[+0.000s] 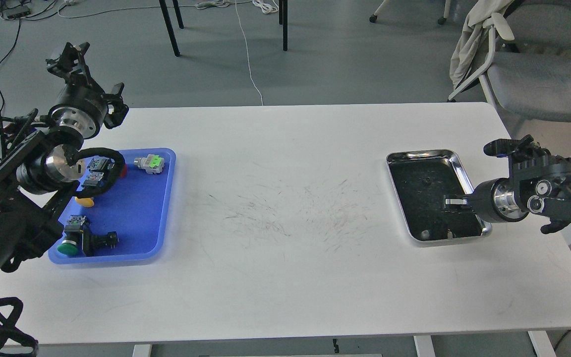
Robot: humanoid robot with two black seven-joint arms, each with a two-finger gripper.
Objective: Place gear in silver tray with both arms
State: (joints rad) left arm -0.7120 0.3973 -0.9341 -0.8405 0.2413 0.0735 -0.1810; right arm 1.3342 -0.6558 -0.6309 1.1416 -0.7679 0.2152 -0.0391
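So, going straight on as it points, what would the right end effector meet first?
The right end effector points mostly down over the silver tray. It would likely meet the tray's floor first; its height is unclear.

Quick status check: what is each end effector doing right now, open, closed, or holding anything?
Left end effector: raised behind the blue tray, fingers spread open, holding nothing.
Right end effector: over the silver tray; open or closed cannot be told.

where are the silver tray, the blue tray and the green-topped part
silver tray (427, 154): head view, far rim.
blue tray (137, 218): head view, bare floor.
green-topped part (149, 163): head view, on its green top, far corner of the blue tray.
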